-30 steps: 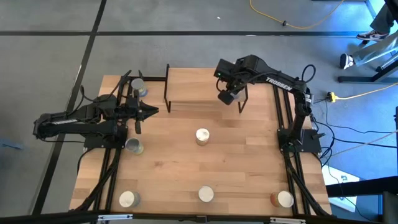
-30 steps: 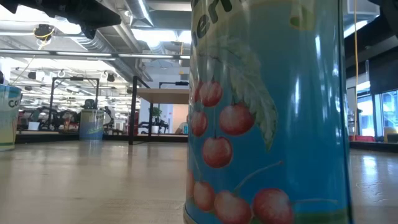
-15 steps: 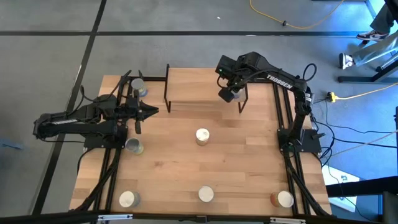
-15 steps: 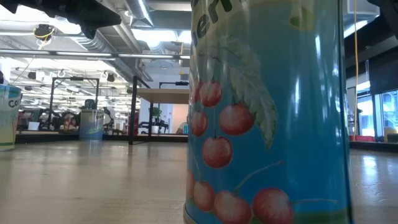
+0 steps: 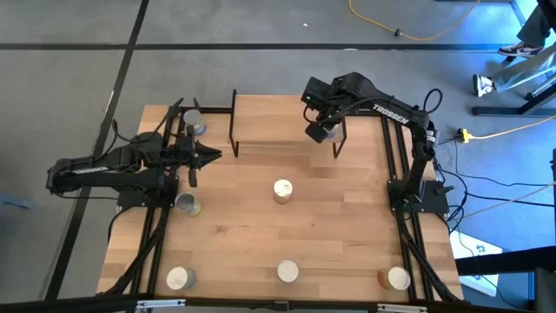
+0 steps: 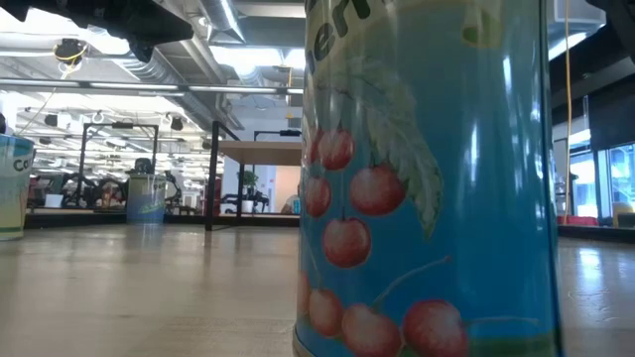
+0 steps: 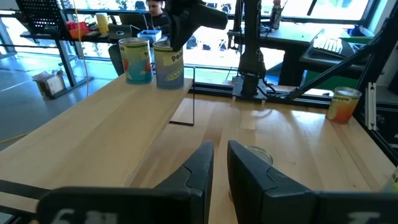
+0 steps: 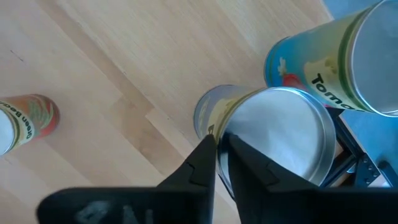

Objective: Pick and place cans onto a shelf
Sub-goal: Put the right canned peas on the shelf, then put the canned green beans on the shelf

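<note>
The light-wood shelf [image 5: 278, 122] stands on thin black legs at the table's far middle. Two cans stand side by side at its right end, a blue-labelled one [image 7: 138, 60] and a yellowish one [image 7: 168, 62]. My right gripper [image 5: 318, 133] is slightly open and comes down from above at the yellowish can [image 8: 280, 137]. The blue tomato can [image 8: 336, 62] is beside it. My left gripper [image 5: 217, 156] is slightly open and empty. It hovers at the table's left, pointing right toward the shelf. Several more cans stand on the table. My right gripper's fingertips [image 8: 205, 155] stand at the rim [image 8: 217, 127] of the yellowish can's silver top, coming from above. The fingers cover the spot, so I cannot tell whether they touch it. The can stands upright next to the tomato can.
Cans stand at the table's middle [image 5: 282, 189], near middle [image 5: 287, 271], near left [image 5: 178, 278], near right [image 5: 395, 278], left [image 5: 186, 203] and far left [image 5: 192, 122]. The near-middle cherry can [image 6: 427, 178] fills the low view. Black rails run along both table sides.
My right gripper has shifted a little toward the table's far right over the shelf's right end and has opened slightly. My left arm has kept still.
</note>
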Available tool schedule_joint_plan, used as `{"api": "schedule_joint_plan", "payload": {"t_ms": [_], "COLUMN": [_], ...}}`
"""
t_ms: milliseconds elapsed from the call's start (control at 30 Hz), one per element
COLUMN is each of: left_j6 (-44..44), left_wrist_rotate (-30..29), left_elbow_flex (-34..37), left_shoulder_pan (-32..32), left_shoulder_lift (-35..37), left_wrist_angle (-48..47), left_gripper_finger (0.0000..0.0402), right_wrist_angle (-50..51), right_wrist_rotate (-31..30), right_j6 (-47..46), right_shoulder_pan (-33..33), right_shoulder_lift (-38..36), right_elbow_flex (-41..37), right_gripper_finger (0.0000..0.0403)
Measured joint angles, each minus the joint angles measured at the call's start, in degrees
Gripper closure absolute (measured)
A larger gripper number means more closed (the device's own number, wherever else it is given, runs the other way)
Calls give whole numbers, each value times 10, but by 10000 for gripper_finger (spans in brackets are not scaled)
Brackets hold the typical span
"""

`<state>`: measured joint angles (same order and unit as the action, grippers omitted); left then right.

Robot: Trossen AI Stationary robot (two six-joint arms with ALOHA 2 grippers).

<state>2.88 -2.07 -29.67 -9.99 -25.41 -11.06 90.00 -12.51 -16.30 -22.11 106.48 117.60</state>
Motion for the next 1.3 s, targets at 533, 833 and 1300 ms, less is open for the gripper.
{"api": "schedule_joint_plan", "payload": {"t_ms": [533, 833, 1300], "left_j6": [-1, -1, 0], "left_wrist_rotate": [0, 0, 0], "left_elbow_flex": [0, 0, 0], "left_shoulder_pan": [0, 0, 0], "left_shoulder_lift": [0, 0, 0], "left_wrist_angle": [0, 0, 0], "left_gripper_finger": [360, 360, 360], "right_wrist_angle": [0, 0, 0], "right_wrist_rotate": [13, 116, 160], "right_j6": [19, 78, 90], "right_shoulder_pan": [0, 22, 156], "right_shoulder_lift": [0, -1, -95], "right_elbow_flex": [61, 171, 166], "right_gripper_finger": [351, 351, 351]}}
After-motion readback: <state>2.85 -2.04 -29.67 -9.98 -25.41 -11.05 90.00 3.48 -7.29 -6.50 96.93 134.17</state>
